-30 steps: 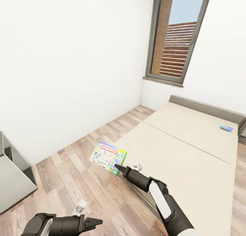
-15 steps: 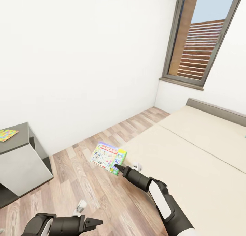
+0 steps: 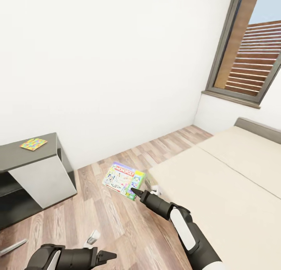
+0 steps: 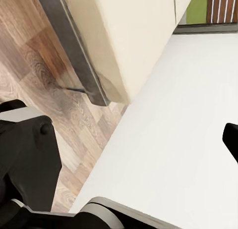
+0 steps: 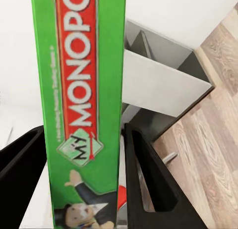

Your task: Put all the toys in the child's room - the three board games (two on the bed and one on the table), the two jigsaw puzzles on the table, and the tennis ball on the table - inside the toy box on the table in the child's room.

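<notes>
Right gripper (image 3: 136,192) holds a board game (image 3: 123,180), a flat box printed "Monopoly", by its near edge. In the head view the box is carried in the air over the wood-plank floor (image 3: 117,223), just beside the near corner of the bed (image 3: 218,192), its printed face turned up toward the camera. In the right wrist view the green side of the board game (image 5: 82,105) with its red lettered band stands between the two black fingers (image 5: 146,179), which press on it from either side.

Left gripper (image 3: 110,256) sits low at the near edge of the head view, its fingertips spread wide apart, with nothing between them. In the left wrist view a black finger shows at either side, and the gap between them is empty.

Bed: beige mattress in two sections with a seam across it, a grey headboard (image 3: 257,128) at the far end, under a grey-framed window (image 3: 249,55).

Cabinet (image 3: 35,172), dark grey-topped with a pale side panel, stands against the white wall to the left. A jigsaw puzzle (image 3: 33,144) of coloured pieces lies flat on its top, well apart from both grippers.

A small white part fixed to the left arm shows near the left gripper; its nature cannot be told.
</notes>
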